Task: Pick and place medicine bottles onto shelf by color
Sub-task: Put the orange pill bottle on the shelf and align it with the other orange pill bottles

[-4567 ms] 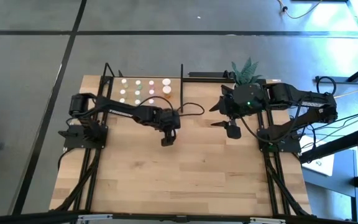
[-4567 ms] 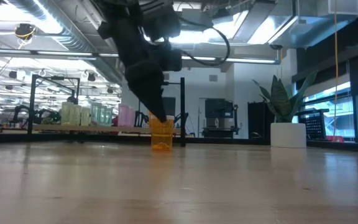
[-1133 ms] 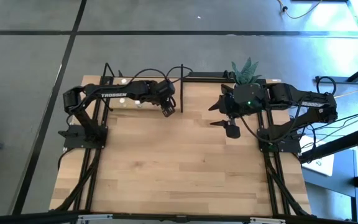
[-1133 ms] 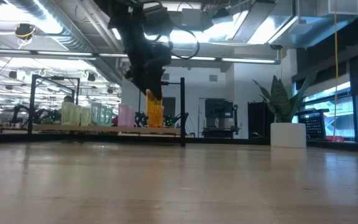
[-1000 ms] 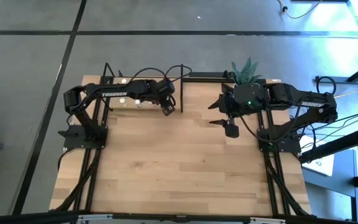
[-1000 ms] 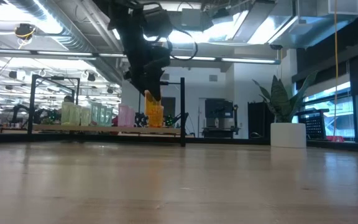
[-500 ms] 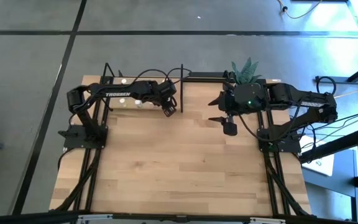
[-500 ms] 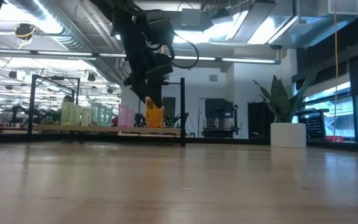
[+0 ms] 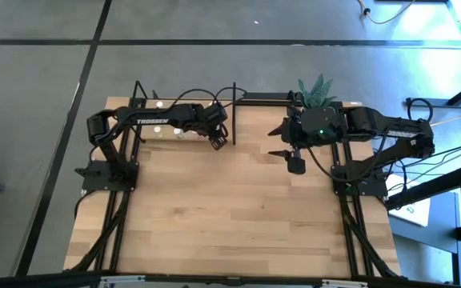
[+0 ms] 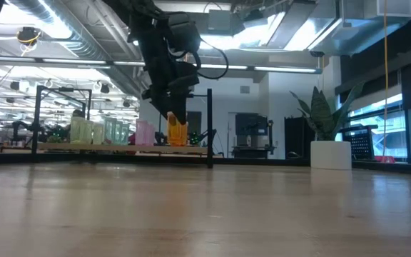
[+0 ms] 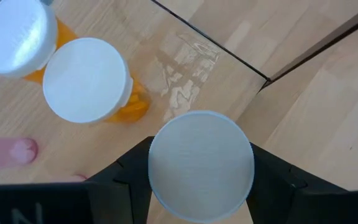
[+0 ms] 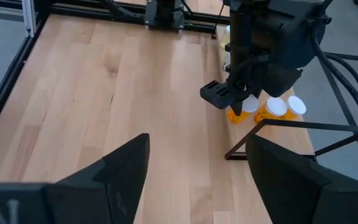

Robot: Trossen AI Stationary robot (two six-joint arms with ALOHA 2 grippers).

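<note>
My left gripper (image 9: 217,139) is at the shelf's right end, shut on an orange medicine bottle with a white cap (image 11: 201,165); the bottle also shows in the low view (image 10: 178,133). The shelf (image 11: 166,68) is a pale board with a thin black frame at the table's far left. Two more orange bottles (image 11: 86,81) (image 11: 14,34) stand on it close by, and a pink one (image 11: 5,152) is at the picture's edge. Green and pink bottles (image 10: 98,130) stand farther along it. My right gripper (image 9: 288,160) hangs open and empty over the table's far middle. My left gripper pinches the orange bottle's upper part between its two fingers (image 11: 126,174), one on each side; the white cap hides the place of contact. The fingers point down from above (image 10: 171,114). The bottle stays upright, its base (image 10: 179,143) at the shelf board; whether it rests there I cannot tell.
A white pot with a green plant (image 10: 330,153) stands at the table's far right, behind my right arm. The shelf's black upright bar (image 10: 210,128) rises just right of the held bottle. The bare wooden tabletop (image 9: 230,216) spreads across the middle and near side.
My left gripper has gone up a little with the orange bottle, which is now higher and close to the shelf board, upright as before. My right gripper has shifted a little toward the table's left.
</note>
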